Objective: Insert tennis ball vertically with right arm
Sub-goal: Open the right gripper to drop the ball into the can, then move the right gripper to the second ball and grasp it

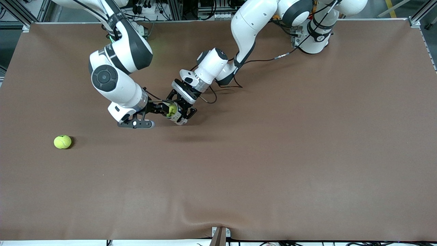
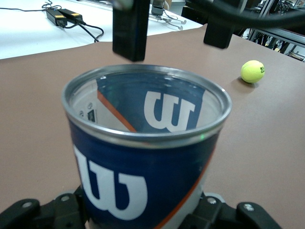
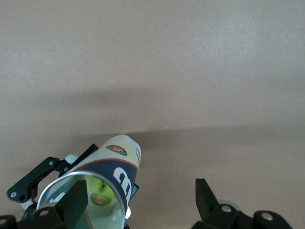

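Note:
My left gripper [image 1: 182, 111] is shut on a blue and white tennis ball can [image 1: 174, 115], holding it tilted over the middle of the table with its open mouth toward my right gripper. A yellow-green tennis ball [image 1: 171, 110] sits inside the can [image 3: 109, 176], and the ball [image 3: 99, 192] shows through the mouth in the right wrist view. My right gripper [image 1: 161, 107] stands open just at the can's mouth with nothing between its fingers [image 2: 130, 29]. In the left wrist view the can [image 2: 143, 157] fills the space between the left gripper's fingers [image 2: 228, 215].
A second tennis ball [image 1: 62, 141] lies loose on the brown table cover [image 1: 273, 153] toward the right arm's end, nearer the front camera than the grippers; it also shows in the left wrist view as a ball [image 2: 252, 71]. A small bracket [image 1: 220, 235] sits at the front edge.

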You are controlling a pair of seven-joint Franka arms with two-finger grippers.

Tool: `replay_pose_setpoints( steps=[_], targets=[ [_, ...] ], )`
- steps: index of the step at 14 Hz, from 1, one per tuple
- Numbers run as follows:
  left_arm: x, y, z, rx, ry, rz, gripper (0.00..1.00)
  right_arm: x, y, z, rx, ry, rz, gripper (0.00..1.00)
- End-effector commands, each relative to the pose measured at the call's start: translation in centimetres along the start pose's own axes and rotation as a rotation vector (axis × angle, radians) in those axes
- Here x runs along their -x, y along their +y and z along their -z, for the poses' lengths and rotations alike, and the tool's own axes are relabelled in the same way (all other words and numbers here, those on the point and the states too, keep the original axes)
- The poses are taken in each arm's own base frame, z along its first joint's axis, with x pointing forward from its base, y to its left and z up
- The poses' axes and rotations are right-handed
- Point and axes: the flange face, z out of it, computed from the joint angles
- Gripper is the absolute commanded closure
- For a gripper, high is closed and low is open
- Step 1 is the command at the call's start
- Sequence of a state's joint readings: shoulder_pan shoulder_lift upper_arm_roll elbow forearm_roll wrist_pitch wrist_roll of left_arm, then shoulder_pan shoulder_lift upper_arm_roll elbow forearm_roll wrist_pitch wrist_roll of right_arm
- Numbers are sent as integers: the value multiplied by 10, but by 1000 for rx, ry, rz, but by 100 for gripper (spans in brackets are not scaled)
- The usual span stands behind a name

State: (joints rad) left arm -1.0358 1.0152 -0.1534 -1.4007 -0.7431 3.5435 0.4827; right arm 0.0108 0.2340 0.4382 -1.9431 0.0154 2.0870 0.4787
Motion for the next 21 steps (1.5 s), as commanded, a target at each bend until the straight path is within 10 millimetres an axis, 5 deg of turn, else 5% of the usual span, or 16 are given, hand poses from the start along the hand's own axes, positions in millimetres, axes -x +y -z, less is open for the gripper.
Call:
replay_pose_setpoints(
  steps=[1, 4, 7, 13, 17, 21],
  targets=[
    [-1, 3, -3, 1, 18, -7, 23, 2, 1, 1, 6, 8, 16, 0],
    [-1, 3, -3, 1, 18, -7, 23, -15, 51, 31, 24, -10, 92, 0],
    [-1, 3, -3, 1, 18, -7, 23, -38, 136, 56, 23, -10, 167, 0],
    [0, 2, -2, -1, 14, 0, 14, -63, 306, 63, 46, 54, 198, 0],
    [0, 2, -2, -2, 13, 3, 14, -69, 386, 48, 156, 81, 131, 0],
    [-1, 2, -2, -2, 14, 4, 15, -94, 453, 5, 187, 98, 128, 0]
  ],
)
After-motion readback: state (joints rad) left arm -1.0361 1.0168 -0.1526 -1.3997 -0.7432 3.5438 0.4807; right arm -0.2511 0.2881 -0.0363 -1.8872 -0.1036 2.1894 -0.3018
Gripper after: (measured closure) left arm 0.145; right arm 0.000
